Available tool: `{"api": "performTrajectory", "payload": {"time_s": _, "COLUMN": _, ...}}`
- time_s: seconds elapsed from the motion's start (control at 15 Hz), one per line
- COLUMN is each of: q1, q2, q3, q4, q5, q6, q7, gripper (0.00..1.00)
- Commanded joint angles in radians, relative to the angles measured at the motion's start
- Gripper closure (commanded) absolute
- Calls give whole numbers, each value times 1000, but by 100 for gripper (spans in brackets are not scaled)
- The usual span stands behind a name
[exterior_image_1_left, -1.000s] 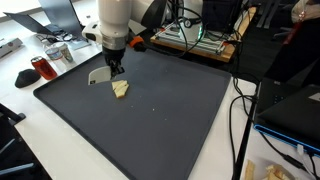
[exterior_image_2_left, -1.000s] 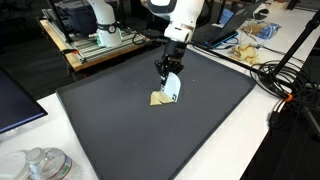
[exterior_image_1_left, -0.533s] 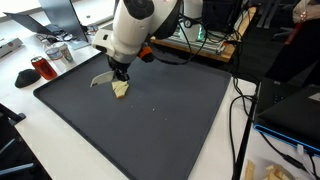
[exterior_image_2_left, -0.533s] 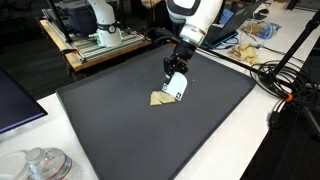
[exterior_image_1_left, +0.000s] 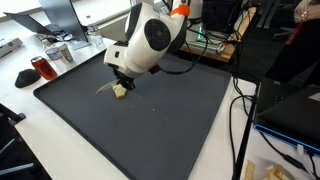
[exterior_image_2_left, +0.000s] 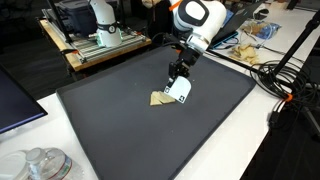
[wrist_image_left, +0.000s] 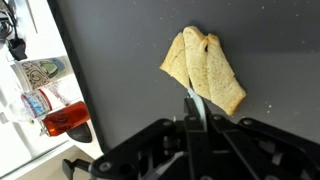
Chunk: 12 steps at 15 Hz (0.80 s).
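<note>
Clenching: gripper clamped tight on flat white tool | tool's edge just beside folded flatbread

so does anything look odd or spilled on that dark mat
A folded, tan flatbread-like piece lies straight on the dark mat, with no plate, and a pale crumb sits apart from it. The gripper is shut on a thin white blade at the piece's edge.

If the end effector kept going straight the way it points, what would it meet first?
Probably the tan folded flatbread piece on the dark grey mat; the thin white flat tool in the end effector points at its edge, but depth is unclear.
</note>
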Motion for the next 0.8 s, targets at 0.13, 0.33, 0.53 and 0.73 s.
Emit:
{"api": "performTrajectory", "payload": {"time_s": 0.13, "q1": 3, "q2": 71, "q3": 33, "q4": 70, "q5": -91, "q6": -79, "q7": 51, "gripper": 99}}
{"api": "performTrajectory", "payload": {"time_s": 0.33, "q1": -14, "q2": 72, "q3": 53, "q4": 73, "q5": -85, "q6": -91, "q7": 34, "gripper": 99}}
{"api": "performTrajectory", "payload": {"time_s": 0.53, "q1": -37, "q2": 42, "q3": 67, "q4": 51, "q5": -66, "q6": -82, "q7": 12, "gripper": 99}}
{"api": "performTrajectory", "payload": {"time_s": 0.73, "q1": -72, "q2": 5, "q3": 77, "q4": 28, "q5": -47, "q6": -66, "q7": -7, "gripper": 99}}
